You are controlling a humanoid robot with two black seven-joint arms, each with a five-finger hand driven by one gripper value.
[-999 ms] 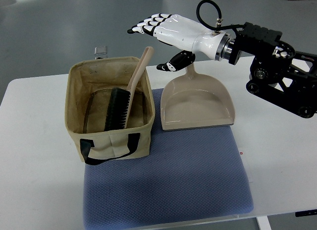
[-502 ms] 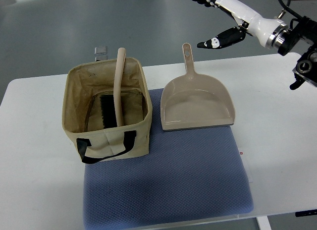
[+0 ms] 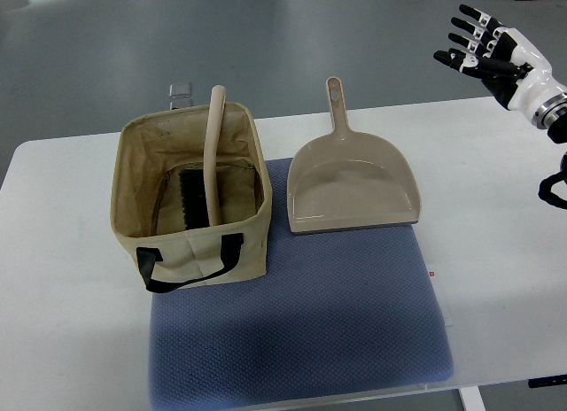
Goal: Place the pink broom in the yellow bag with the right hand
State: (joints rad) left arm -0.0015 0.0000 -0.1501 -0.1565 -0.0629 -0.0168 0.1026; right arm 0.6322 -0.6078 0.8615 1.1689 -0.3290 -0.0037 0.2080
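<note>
The white-shelled right hand with black fingertips has been drawn back to the upper right corner, fingers spread, nothing held. The beige-handled broom with black bristles is seen inside the tan canvas bag with black straps, handle leaned against its far rim. A beige plastic dustpan is laid beside it on the blue textured mat.

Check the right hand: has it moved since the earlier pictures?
Yes. The right hand, empty with fingers spread, has pulled away to the right and up, from above the dustpan handle to the picture's top right corner, far from the bag.
</note>
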